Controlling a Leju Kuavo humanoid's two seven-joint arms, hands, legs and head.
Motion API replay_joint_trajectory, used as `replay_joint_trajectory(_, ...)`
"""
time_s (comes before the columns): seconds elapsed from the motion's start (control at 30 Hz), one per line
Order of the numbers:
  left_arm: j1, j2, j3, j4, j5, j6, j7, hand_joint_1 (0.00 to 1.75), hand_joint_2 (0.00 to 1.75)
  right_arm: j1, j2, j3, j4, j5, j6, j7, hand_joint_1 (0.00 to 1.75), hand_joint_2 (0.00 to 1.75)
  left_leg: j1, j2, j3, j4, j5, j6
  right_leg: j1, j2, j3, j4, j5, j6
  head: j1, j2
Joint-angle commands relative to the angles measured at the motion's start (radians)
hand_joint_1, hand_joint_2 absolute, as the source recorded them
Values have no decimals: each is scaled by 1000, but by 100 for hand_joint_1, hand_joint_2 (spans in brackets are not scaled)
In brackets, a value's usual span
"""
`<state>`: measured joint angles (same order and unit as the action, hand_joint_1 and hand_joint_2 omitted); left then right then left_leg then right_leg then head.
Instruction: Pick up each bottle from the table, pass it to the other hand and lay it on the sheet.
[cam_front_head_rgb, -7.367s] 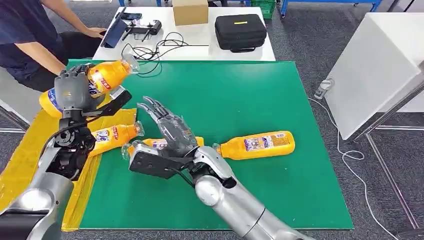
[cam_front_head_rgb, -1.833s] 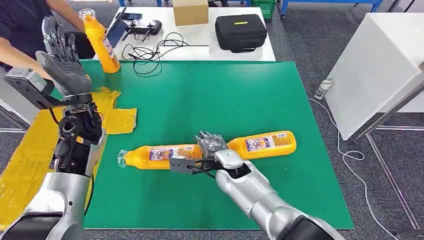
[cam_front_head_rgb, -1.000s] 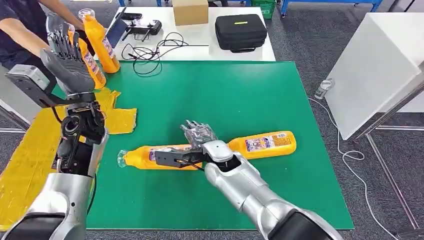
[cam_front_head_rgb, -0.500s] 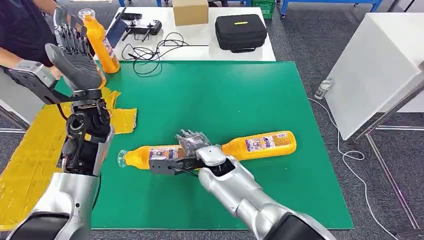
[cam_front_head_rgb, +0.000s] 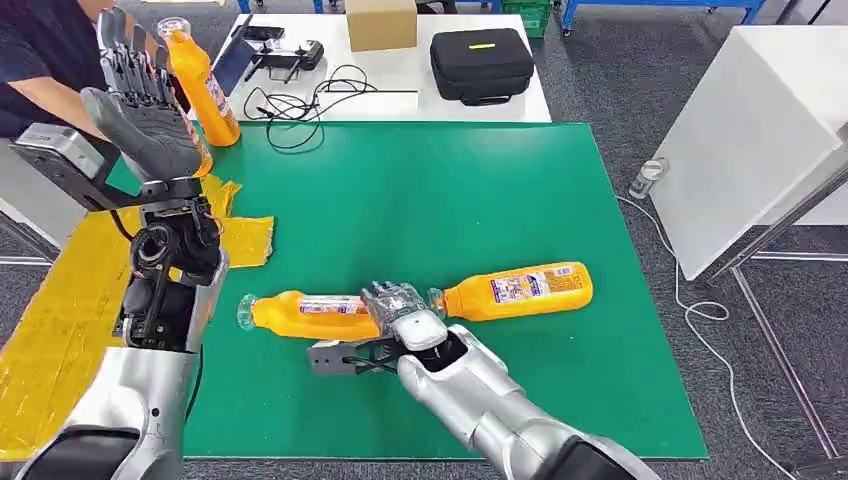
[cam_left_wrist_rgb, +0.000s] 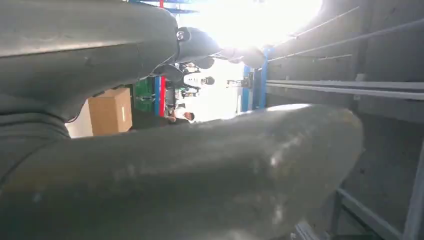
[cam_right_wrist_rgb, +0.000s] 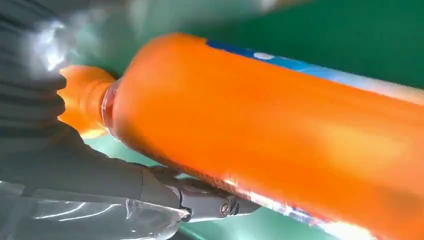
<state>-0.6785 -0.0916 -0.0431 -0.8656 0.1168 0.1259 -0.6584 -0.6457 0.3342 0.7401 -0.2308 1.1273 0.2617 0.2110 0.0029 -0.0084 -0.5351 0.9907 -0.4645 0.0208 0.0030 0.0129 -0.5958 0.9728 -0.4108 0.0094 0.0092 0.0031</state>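
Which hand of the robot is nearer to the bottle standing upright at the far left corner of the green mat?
Left. The left hand is raised, fingers spread, right beside the upright bottle. The right hand is far away, low over a lying bottle near the mat's middle.

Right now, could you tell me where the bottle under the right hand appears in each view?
Head view: bottle lying on the green mat, right hand over its base.
Right wrist view: same bottle close up, orange, across the frame.
Left wrist view: not in it.
Shared landmark: the green mat.
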Motion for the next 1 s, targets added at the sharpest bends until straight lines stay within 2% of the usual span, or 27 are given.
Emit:
replay_joint_trajectory(0.03,2,21,20,5,14,6,-5,0,0,18,-39,66,45,27,23,15,0,175,0,0,3,-1,0,-1,0,-1,3,-1,-1,1,0,0)
replay_joint_trajectory(0.43,31,43,15,-19,58,9,-27,0,0,29,-48,66,46,38,76,21,0,175,0,0,6,-2,-1,-1,0,-2,6,-2,-1,1,0,0)
replay_joint_trajectory(0.47,31,43,15,-21,60,10,-27,0,0,31,-50,62,44,35,73,19,134,175,0,0,6,-2,-1,-1,0,-2,6,-2,-1,1,0,0)
replay_joint_trajectory(0.5,31,44,15,-22,62,11,-28,0,0,31,-52,57,44,31,71,20,175,175,0,-1,5,-1,0,-1,0,-2,5,-2,-1,1,0,0)
replay_joint_trajectory(0.67,19,41,11,-18,70,12,-27,0,0,22,-57,17,38,0,28,37,175,175,1,-1,6,-2,0,-1,1,-3,7,-2,0,1,0,0)
replay_joint_trajectory(0.87,10,48,10,25,72,-2,1,0,0,-55,-72,-124,8,-103,-162,56,175,175,0,-1,5,0,0,-1,0,-2,5,-1,0,1,0,0)
replay_joint_trajectory(1.0,20,45,28,26,49,-28,37,0,0,-115,-92,-221,-21,-157,-313,14,175,175,-1,1,2,1,1,0,-1,0,2,1,1,1,0,0)
